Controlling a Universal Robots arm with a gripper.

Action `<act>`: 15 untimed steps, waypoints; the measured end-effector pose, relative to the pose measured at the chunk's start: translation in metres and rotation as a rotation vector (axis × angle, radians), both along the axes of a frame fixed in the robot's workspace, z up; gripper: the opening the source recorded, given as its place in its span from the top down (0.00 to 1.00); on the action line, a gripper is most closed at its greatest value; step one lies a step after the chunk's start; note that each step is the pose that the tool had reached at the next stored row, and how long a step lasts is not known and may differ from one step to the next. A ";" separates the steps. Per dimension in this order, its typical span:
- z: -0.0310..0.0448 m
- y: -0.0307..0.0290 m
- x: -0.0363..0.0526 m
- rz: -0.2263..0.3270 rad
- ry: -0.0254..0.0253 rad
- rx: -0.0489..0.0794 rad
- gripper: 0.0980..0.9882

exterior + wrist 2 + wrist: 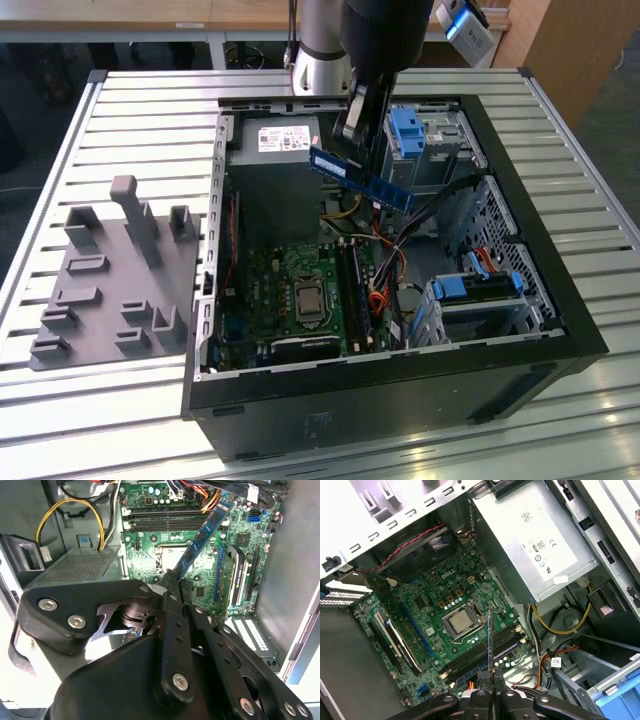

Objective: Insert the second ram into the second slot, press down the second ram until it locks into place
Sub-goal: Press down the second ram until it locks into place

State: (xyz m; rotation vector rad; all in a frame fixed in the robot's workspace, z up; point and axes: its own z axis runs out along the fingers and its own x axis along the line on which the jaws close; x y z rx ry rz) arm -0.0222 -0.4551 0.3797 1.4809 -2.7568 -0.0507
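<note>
At the gripper (358,165): I see the fingers (172,610) closed on the second RAM stick (390,193), pinching its 2 flat faces in both wrist views.
Stick position: in the air above the open case, touching nothing but the fingers.
Long axis: tilted, with 1 end lower toward the exterior view's right.
Stick to slots: the DIMM slots (352,290) sit on the motherboard (280,290), below the stick and well apart from it. I judge the stick's length lies across the slots' line, not along it, so it is not yet lined up.
Beside the slots: the CPU socket (305,298) is on 1 side and orange and black cables (385,275) crowd the other. I'd call the cables the likeliest snag.
Farther in: the power supply (280,140) and a blue drive bracket (405,130) are near the arm.
Farthest: the slatted table (150,110), with a grey parts fixture (120,270) at the exterior view's left.
</note>
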 end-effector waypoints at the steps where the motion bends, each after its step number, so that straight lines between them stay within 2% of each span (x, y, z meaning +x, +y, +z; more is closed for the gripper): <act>1: 0.0000 0.0000 0.0000 -0.006 0.0000 0.000 0.96; 15: 0.0000 0.0000 0.0000 -0.096 0.0000 -0.006 0.96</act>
